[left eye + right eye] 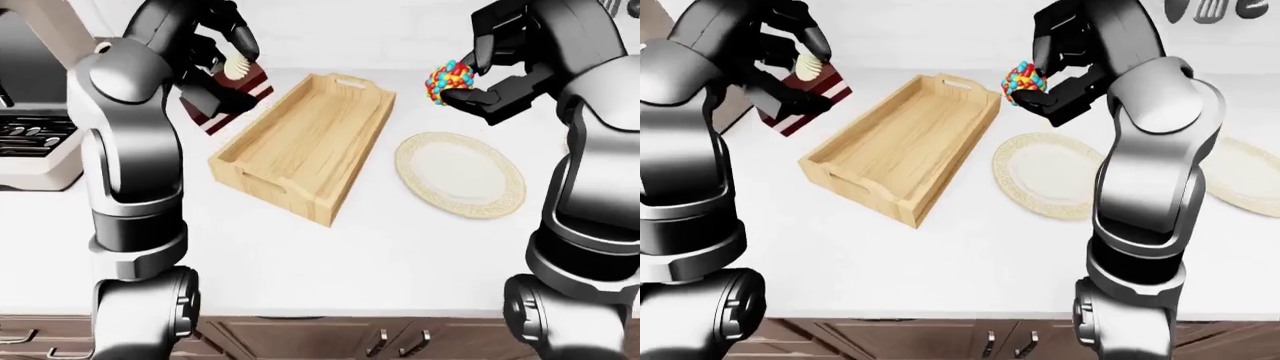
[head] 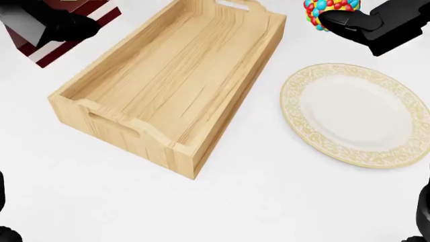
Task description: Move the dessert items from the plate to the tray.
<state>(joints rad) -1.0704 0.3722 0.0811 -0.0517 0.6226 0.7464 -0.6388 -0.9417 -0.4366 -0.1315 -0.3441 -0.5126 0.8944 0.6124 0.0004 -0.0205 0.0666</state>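
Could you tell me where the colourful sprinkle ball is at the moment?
The sprinkle ball is held in the right hand, up in the air at the left-eye view's upper right, above the plate and right of the tray.

cake slice: top cut off by the head view's edge, partly behind dark fingers
candy ball: top cut off
second plate: runs off the right edge
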